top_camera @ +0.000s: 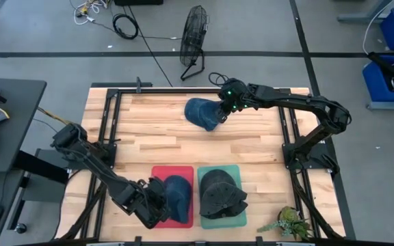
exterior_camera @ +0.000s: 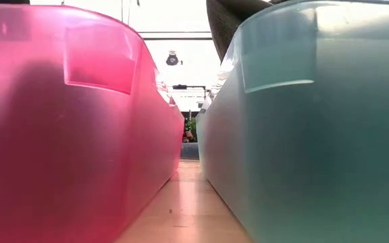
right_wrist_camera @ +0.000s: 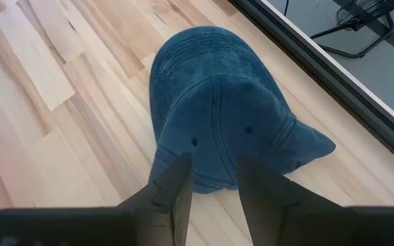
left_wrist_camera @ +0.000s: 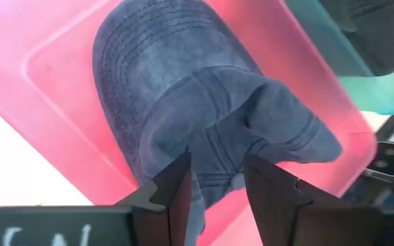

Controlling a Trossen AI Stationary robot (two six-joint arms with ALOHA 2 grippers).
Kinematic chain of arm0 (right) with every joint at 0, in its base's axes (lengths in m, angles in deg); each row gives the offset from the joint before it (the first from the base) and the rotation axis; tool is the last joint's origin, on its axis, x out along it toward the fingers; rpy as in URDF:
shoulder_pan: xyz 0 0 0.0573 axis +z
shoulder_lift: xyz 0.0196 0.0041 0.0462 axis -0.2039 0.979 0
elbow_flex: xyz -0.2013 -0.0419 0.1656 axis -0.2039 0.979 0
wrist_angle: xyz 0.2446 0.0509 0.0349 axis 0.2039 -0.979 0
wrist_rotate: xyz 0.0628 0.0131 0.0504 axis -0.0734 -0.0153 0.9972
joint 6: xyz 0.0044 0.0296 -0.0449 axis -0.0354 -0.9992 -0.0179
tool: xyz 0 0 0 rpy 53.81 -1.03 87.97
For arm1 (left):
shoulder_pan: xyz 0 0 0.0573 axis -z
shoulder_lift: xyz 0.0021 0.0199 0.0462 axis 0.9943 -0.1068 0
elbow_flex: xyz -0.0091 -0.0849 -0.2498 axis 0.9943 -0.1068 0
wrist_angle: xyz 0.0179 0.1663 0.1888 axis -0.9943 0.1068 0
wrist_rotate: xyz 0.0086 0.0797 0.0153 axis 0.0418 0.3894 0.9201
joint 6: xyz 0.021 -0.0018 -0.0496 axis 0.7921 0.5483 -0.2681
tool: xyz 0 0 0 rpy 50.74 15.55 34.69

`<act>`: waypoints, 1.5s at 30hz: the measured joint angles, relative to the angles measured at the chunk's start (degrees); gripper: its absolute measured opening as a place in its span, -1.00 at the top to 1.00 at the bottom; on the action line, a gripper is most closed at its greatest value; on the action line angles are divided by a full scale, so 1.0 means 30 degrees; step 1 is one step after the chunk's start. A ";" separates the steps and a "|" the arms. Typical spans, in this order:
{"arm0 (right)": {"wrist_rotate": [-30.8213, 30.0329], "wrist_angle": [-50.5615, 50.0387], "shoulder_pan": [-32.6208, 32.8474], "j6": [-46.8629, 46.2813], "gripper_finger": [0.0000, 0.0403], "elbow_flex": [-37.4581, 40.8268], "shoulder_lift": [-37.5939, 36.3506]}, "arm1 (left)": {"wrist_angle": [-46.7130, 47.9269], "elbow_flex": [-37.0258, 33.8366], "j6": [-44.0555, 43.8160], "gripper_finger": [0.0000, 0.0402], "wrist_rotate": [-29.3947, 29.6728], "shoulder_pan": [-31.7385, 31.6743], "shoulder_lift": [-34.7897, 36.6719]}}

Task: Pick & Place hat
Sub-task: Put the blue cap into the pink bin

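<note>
- High view: the right hand [top_camera: 222,109] hovers above the right side of the teal hat [top_camera: 202,113] on the desk [top_camera: 252,147]; the left hand [top_camera: 157,205] is at the blue hat [top_camera: 177,196] in the red tray [top_camera: 172,171].
- Right wrist view: fingers [right_wrist_camera: 174,181] are apart above the crown, brim pointing away.
- Left wrist view: fingers [left_wrist_camera: 176,186] are apart above its hat.

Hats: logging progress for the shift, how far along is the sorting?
Done: a dark hat sits in the green bin. Now: the left gripper is open above a blue hat in the red bin; the right gripper is open above another blue hat on the table, unplaced.

Blue hats [top_camera: 202,113], red bin [top_camera: 157,175], green bin [top_camera: 232,172], black hat [top_camera: 219,191].
</note>
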 joint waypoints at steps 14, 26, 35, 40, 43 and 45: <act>-0.0022 -0.0931 0.0000 0.2192 0.40 0.0000 0.0000 | 0.0130 0.0022 0.3270 0.36 0.4875 -0.3291 0.2701; -0.0051 -0.4397 0.0385 0.3452 0.40 0.0007 0.0000 | -0.1769 0.0000 1.0215 0.33 0.5076 -1.2429 0.2191; -0.0046 -0.2846 0.0225 1.0451 0.40 0.0015 0.0388 | -0.1745 0.0000 1.3566 0.36 0.3865 -1.4429 0.2198; 0.0357 -0.2209 -0.0314 1.3576 0.35 0.0015 0.2045 | -0.1741 0.0000 1.5158 0.35 0.3851 -1.4666 0.2198; -0.0776 -0.2252 -0.0437 1.4534 0.32 0.0015 0.3015 | -0.1751 0.0000 1.6212 0.36 0.3869 -1.4726 0.2198; -0.2269 -0.2218 -0.0435 1.4616 0.31 0.0015 0.3383 | -0.1741 0.0000 1.6724 0.36 0.3872 -1.4753 0.2198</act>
